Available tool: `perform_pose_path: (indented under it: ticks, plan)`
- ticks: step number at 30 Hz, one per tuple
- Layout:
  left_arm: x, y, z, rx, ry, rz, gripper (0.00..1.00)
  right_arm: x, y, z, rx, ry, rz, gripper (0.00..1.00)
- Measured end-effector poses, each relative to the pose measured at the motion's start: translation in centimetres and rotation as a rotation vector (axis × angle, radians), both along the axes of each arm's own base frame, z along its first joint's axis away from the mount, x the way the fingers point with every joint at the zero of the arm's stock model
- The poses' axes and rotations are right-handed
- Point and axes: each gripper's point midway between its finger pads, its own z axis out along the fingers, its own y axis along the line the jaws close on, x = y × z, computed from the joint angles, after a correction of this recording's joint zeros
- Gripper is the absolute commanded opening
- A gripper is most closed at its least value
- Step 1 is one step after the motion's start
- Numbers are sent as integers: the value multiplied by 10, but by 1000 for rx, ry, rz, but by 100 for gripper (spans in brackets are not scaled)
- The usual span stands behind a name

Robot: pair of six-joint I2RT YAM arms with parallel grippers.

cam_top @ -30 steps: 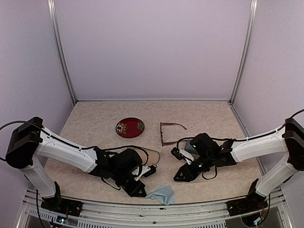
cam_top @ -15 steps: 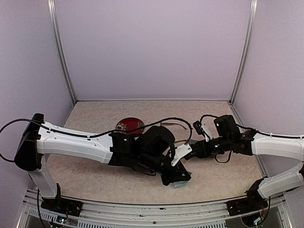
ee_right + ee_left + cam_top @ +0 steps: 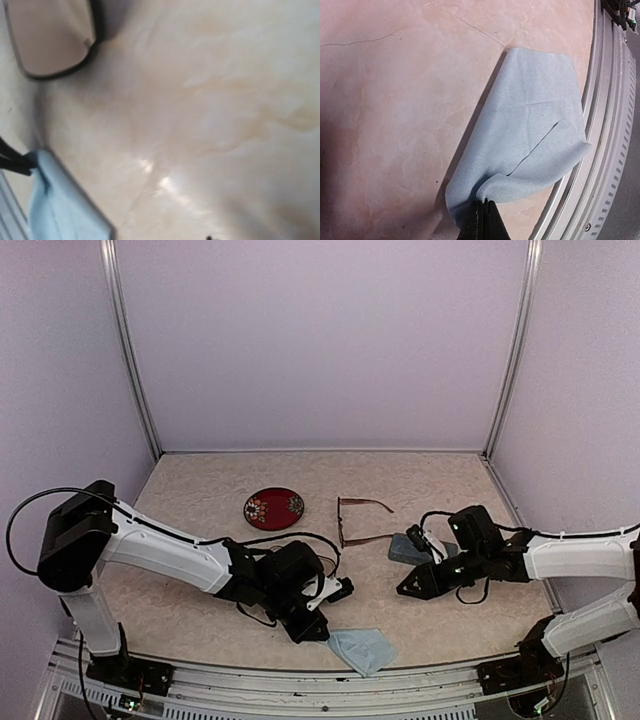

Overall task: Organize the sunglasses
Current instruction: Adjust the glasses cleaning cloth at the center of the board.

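A red round plate (image 3: 274, 508) w/ a multicolour pattern is seen L of centre on the surface (image 3: 460, 485). The pattern is too small for any writing to be made out.

The reddish-brown sunglasses (image 3: 362, 521) are laid at centre w/ arms unfolded, R of the plate and apart from it. The black sunglasses (image 3: 50, 42) are caught only in part, by the R wrist cam: one lens w/ a slim dark rim, flat on the surface, top-L of that view. A grey-blue case (image 3: 405, 547) is set just beside the reddish-brown pair, close to the R arm.

The L tool (image 3: 483, 212) is pressed together, pinching a fold of the light-blue cloth (image 3: 530, 130). The cloth is spread at the near edge, one corner reaching onto the metal rail (image 3: 612, 150).

The R tool (image 3: 408, 588) is held low, on the near side of the case. Its fingers are partly spread.

Vs. approx. half a sec earlier, the L arm, then stretched across centre in front of the R arm, has been drawn back to the L, and the cloth is now shown in full. The R arm, then raised near the reddish-brown pair, has been lowered. The case, then hidden, is exposed. The plate and the reddish-brown pair are unmoved.
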Motion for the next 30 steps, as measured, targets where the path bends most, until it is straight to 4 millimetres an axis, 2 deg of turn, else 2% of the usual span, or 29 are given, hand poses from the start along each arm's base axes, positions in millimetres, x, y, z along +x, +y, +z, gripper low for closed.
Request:
perform_pose_path:
  ticks: [4,11,16,23,30]
  plan:
    - [-1,-4,2,-15,-6,-4,0,-21,15,-7,13,27,72,40]
    - [0,-8,2,-45,-10,8,0,-72,53,-11,45,75,234,40]
    - [-2,-4,-4,-43,8,28,0,-98,68,-20,47,123,296,39]
    - [-2,-4,-5,-55,15,46,0,-124,75,-38,-6,169,355,35]
    - [-1,-5,-4,-62,18,55,0,-132,84,-43,-39,166,385,30]
